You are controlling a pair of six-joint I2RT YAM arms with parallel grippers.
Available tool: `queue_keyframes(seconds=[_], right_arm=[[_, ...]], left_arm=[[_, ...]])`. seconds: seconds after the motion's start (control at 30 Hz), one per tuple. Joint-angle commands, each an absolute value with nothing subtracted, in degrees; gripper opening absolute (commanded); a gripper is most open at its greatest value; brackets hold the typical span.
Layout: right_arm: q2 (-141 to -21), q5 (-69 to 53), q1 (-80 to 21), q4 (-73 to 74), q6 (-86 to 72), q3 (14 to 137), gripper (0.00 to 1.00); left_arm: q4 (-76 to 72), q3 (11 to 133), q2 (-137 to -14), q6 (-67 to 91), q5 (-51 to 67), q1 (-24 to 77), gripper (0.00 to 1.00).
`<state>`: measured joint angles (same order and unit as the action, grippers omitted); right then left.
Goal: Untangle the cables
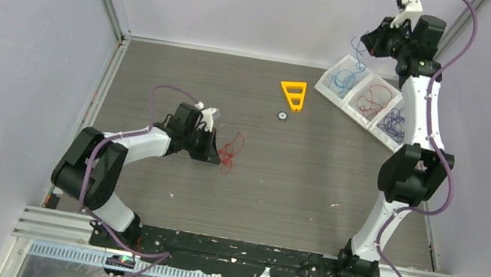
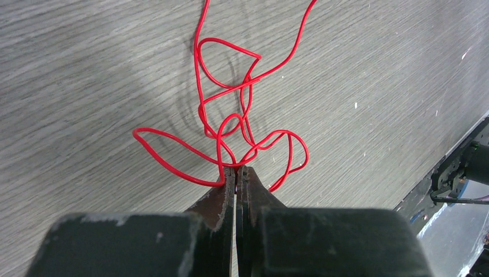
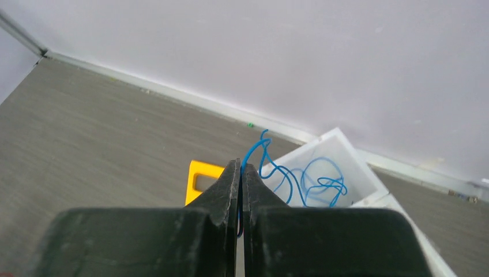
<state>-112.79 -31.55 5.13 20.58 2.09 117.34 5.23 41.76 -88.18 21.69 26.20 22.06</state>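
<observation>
sorting underway: left claw (image 2: 236,168) pinches the looped red cable (image 2: 230,92) on the worktop (image 2: 86,69); right claw (image 3: 241,164) pinches a blue cable (image 3: 254,149) above the tray (image 3: 360,170). next, likely: drop blue in.

No text, label, brand, number or sign can be read in any of the views.

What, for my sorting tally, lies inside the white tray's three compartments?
The tray's left compartment holds a blue cable, pinched by the right gripper; the middle a red cable; the third a dark purple cable. The right arm covers part of that one.
</observation>
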Motion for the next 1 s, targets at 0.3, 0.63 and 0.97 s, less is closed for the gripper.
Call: queue_keyframes(seconds=[0.3,0.63,0.97], right_arm=[[-129.62,-26.98,5.23,6.14,3.46,131.27,0.05],[-132.88,-24.83,4.75,9.17,0.81,122.93,0.05],[-136.1,-21.29,3.92,17.87,1.51,125.58,0.42]], left_arm=[[6.82,47.19,-90.29,20.04,26.29,21.91,0.0],[8.0,47.69,-91.29,20.45,26.27,21.47,0.0],[7.75,48.68,-92.11,19.75,27.47,21.53,0.0]])
